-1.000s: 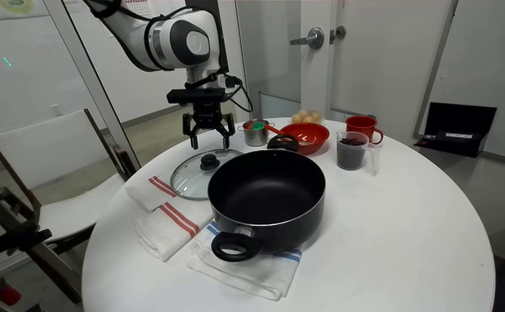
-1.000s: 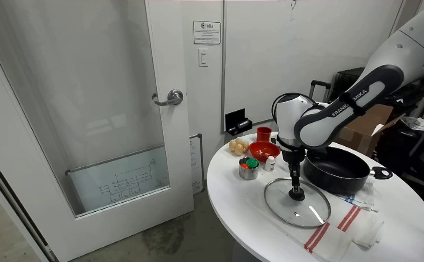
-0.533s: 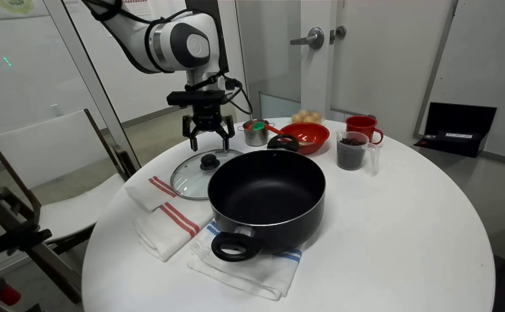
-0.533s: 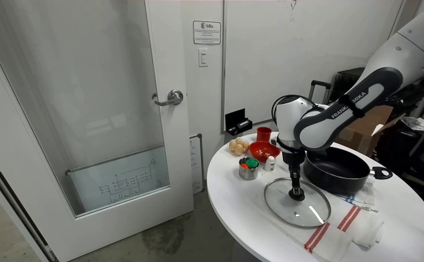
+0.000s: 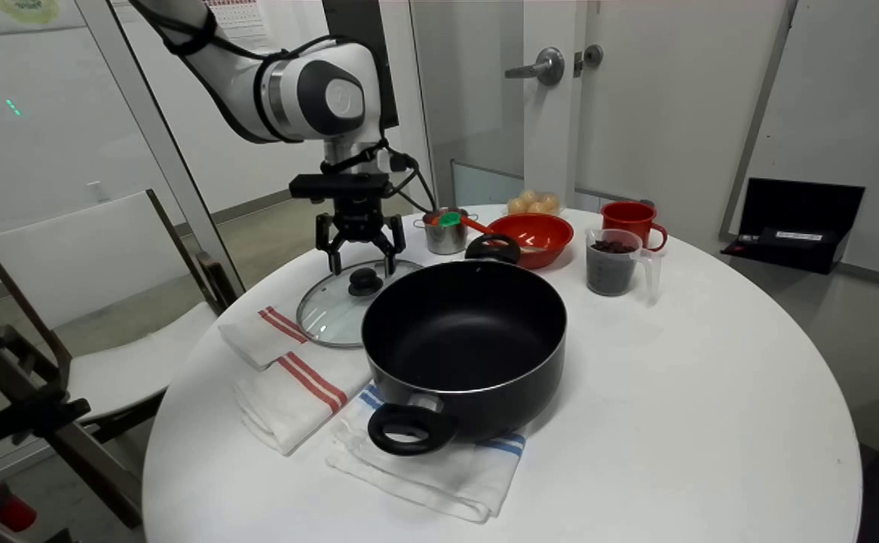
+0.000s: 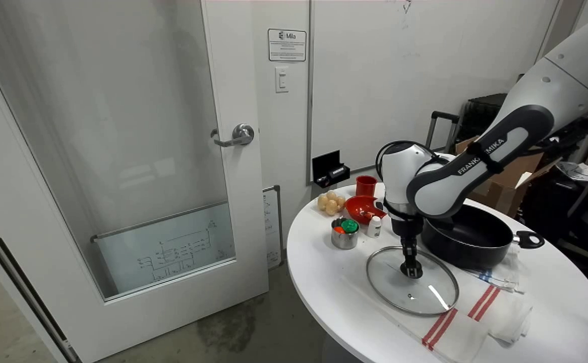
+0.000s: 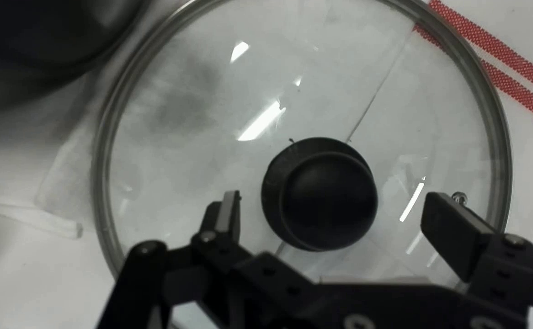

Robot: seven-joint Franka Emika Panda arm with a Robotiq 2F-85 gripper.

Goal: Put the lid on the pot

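Near first: gripper (image 5: 362,269) is right over the lid (image 7: 179,160), fingers (image 7: 454,237) spread, one each side of the knob (image 7: 330,201) in the lid's middle, knob roughly centred, nothing gripped. Neither finger looks to touch it in the wrist view; whether the tips are down at knob height is hard to tell. Step in hand, my read: the grasp. So drop straight, stop short of the glass, then close evenly, low on the knob; a pinch on the rounded top would likely slip.

Lid lies about flat, knob up, one edge over the red-striped cloth (image 5: 281,407). Sliding would probably drag that cloth, so lift straight up first and check the grip before you go anywhere.

Pot (image 5: 500,407): just beside the lid, uncovered, wall clearly taller than the lid sits. You'll want full height before crossing. Keep the lid level; a round knob may let it twist or swing. Line it up in both exterior views, lower gently, let go only once it's seated.

Near the lid in an exterior view: small white bottle (image 6: 374,227) and steel pot (image 6: 345,242). Farther from the lid, red bowl (image 5: 552,226). Don't swing that way.
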